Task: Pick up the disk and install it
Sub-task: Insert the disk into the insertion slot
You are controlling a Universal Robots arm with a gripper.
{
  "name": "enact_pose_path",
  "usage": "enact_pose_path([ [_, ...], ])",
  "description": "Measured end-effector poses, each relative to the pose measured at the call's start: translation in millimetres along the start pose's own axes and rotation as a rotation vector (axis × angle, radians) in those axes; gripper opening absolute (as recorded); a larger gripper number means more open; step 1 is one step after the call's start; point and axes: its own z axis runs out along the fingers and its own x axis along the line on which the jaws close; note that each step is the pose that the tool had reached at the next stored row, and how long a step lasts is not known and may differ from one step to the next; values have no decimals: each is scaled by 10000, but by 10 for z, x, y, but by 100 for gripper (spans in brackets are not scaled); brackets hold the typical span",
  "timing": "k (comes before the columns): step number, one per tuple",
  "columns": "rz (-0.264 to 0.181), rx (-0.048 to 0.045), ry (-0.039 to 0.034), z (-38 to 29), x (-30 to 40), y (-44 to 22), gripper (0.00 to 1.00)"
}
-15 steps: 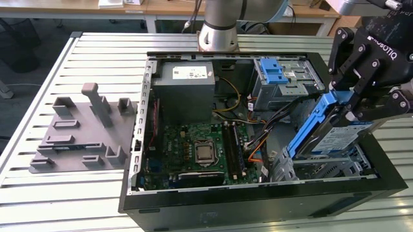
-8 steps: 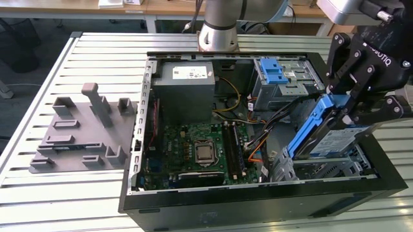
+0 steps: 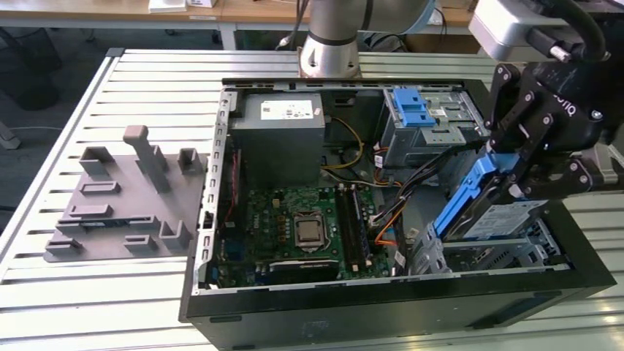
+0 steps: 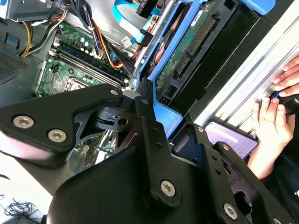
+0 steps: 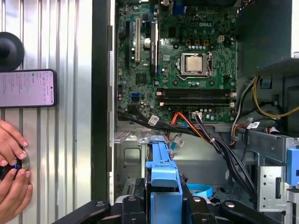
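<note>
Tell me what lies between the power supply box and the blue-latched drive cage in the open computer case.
In the exterior view, a dark gap with loose cables, some yellow, lies between the power supply box and the drive cage. The gripper holds the disk farther toward the exterior view's right.

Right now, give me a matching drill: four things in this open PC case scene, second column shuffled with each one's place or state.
Column 1
1. silver hard drive in blue plastic bracket
2. black gripper
3. big grey power-supply box
4. grey moulded fixture tray

Column 2
A. on the slatted table, outside the case, at the exterior view's left
B. shut on the drive's bracket
C. held tilted over the grey metal bay at the case's corner
D. inside the case, beside the green motherboard

Pairs: 1-C, 2-B, 3-D, 4-A
</note>
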Motion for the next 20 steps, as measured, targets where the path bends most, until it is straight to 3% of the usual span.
enact_pose_path([
  [4,0,0,1,40,0,0,36],
  [14,0,0,-2,46,0,0,36],
  [20,0,0,-1,105,0,1,36],
])
